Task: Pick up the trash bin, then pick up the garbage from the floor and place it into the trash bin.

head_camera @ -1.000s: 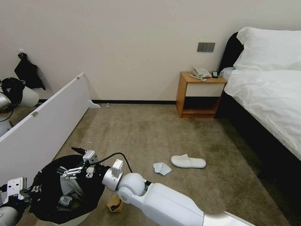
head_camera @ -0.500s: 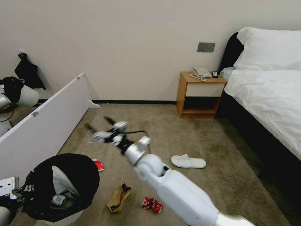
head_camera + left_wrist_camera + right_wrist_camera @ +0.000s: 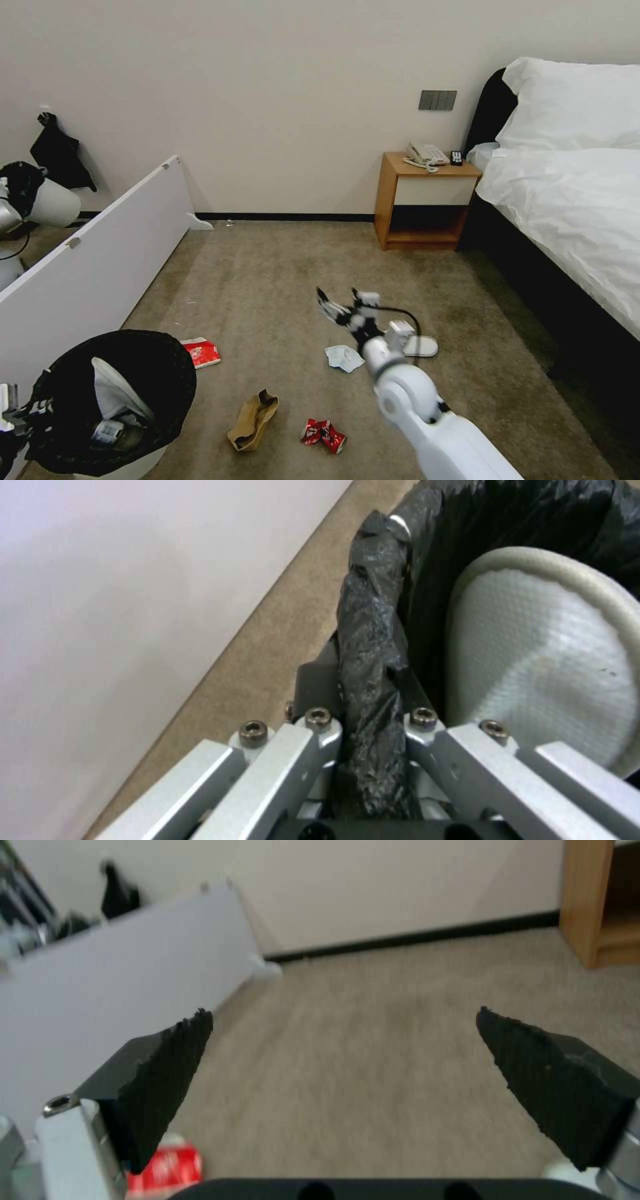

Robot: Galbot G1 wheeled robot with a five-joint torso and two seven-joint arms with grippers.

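The trash bin (image 3: 170, 363), white with a black bag over its rim, hangs at the lower left. My left gripper (image 3: 12, 412) is shut on the bagged rim (image 3: 370, 645), its fingers (image 3: 313, 735) clamped on either side. A white slipper (image 3: 112, 395) stands inside the bin. My right gripper (image 3: 339, 303) is open and empty above the floor (image 3: 267, 287), just beyond a pale tissue (image 3: 344, 357). Other garbage lies on the carpet: a red-white packet (image 3: 202, 352), a brown paper bag (image 3: 252, 420), a crushed red can (image 3: 323, 433) and a second slipper (image 3: 423, 345), partly behind my right wrist.
A long white board (image 3: 100, 267) leans along the left side. A wooden nightstand (image 3: 427, 200) with a phone stands against the far wall. The bed (image 3: 567, 200) with its dark base runs along the right. Open carpet lies between board and bed.
My right arm has left the bin's mouth and swung right and forward across the floor to above the tissue. A slipper stays in the bin. The bin has shifted slightly left.
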